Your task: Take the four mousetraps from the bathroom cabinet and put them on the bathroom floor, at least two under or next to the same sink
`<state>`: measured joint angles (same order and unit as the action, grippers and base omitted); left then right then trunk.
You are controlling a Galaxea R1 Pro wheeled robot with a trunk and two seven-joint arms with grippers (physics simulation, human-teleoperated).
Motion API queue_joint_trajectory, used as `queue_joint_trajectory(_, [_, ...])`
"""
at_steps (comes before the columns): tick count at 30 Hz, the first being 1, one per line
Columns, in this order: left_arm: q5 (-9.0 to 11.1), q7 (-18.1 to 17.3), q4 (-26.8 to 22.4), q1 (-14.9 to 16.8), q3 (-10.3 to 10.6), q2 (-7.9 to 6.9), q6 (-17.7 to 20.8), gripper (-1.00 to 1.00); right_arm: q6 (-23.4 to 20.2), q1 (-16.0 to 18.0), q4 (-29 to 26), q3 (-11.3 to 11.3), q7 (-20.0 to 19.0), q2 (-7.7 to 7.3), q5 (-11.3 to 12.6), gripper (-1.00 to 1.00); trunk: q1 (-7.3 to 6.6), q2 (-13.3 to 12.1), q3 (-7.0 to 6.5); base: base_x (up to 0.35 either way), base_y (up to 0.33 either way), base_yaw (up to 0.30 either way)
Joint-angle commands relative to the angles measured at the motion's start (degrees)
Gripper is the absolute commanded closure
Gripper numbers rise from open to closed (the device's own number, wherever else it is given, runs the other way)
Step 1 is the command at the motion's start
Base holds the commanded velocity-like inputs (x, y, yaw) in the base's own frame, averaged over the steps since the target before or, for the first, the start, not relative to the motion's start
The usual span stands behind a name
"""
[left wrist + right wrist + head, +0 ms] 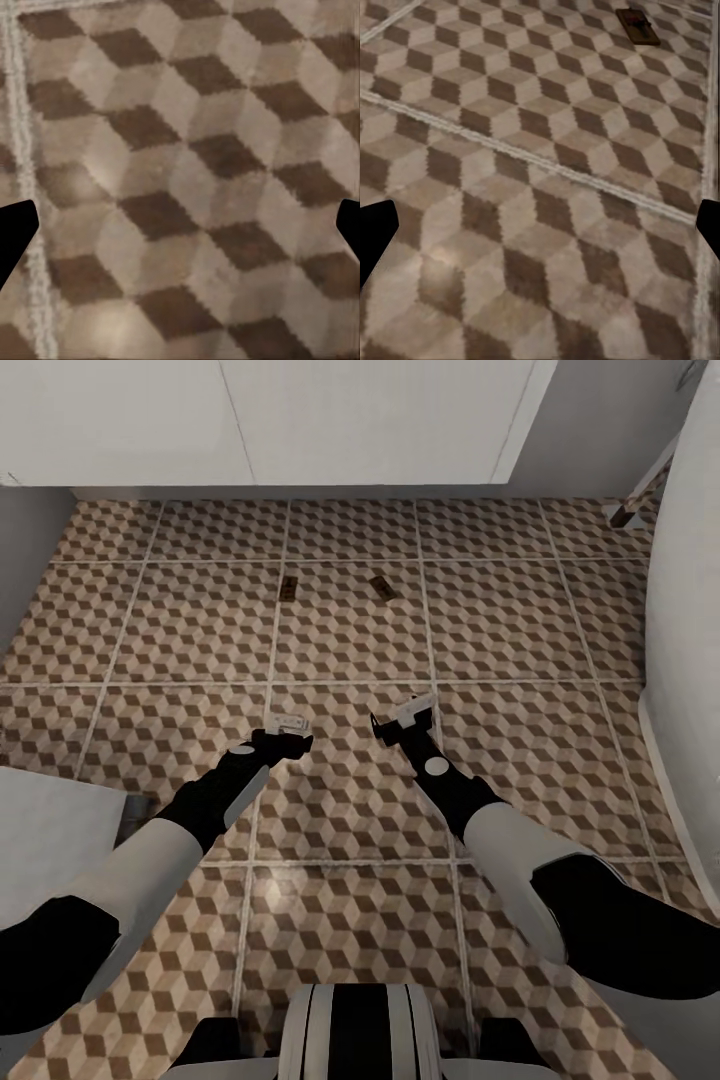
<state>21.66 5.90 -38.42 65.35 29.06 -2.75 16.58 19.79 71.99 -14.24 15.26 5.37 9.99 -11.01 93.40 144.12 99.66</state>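
**Two traps down, both my grippers empty**

The risk from here is in my own bulk. Two mousetraps lie on the tiled floor (350, 830) in the upper middle of the head view — one (288, 587) left of centre, the other (381, 587) a little right of it — both flat on the cube-pattern tiles, near the base of the white vanity (250, 420) that runs along the top edge. If I roll forward or swing an arm low to turn away, a wheel or a forearm could clip these small boards and slide them off from beside the sink unit. I judge that two more traps are needed on this floor, so a careless retreat would cost me work.

My left gripper (287, 722) hangs low over bare tile, fingers spread, nothing between them; its wrist view gives tile pattern and the two dark fingertips at the side edges. My right gripper (405, 715) is likewise released and empty. Both traps lie well ahead of the jaws, apart from them — in the right wrist view one trap (638, 25) sits at the upper right, far beyond my fingertips.
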Motion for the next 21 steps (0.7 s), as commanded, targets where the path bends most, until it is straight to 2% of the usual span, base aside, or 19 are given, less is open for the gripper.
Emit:
queue_joint_trajectory(1, [0.6, 0.6, -0.1, 0.0, 0.5, 0.14, 0.2, -1.00, 0.1, 0.0, 0.1, 0.2, 0.5, 0.01, -0.6, -1.00, -0.03, 0.0, -0.20, 0.000, 0.000, 0.000])
queue_joint_trajectory(7, [0.6, 0.5, 0.3, -0.3, 0.8, 0.47, 0.2, -1.00, 0.1, -0.3, 0.1, 0.2, 0.5, 0.01, -0.5, -1.00, -0.18, -0.1, -1.53, 0.000, 0.000, 0.000])
queue_joint_trajectory(13, [0.7, 0.5, 2.2, -1.2, 2.3, 0.56, -1.0, -1.00, 0.1, -0.4, 0.5, 0.1, 0.4, 0.01, -0.6, -1.00, -0.34, -0.2, -2.86, 0.000, 0.000, 0.000])
queue_joint_trajectory(15, [0.7, 0.4, 3.2, -1.4, 2.4, 0.59, -2.5, -1.00, 0.1, -0.4, 0.7, 0.1, 0.4, 0.01, -0.6, -1.00, -0.39, -0.2, -3.30, 0.000, 0.000, 0.000])
queue_joint_trajectory(18, [0.7, 0.4, 6.8, -1.5, 2.6, 0.63, -7.5, -1.00, 0.2, -0.4, 1.9, 0.2, 0.4, 0.01, -0.6, -1.00, -0.47, -0.2, -3.96, 0.000, 0.000, 0.000])
queue_joint_trajectory(21, [0.7, 0.2, 8.9, -1.6, 2.6, 0.64, -10.2, -1.00, 0.3, -0.4, 2.9, 0.2, 0.4, 0.01, -0.6, -1.00, -0.54, -0.3, -4.63, 0.000, 0.000, 0.000])
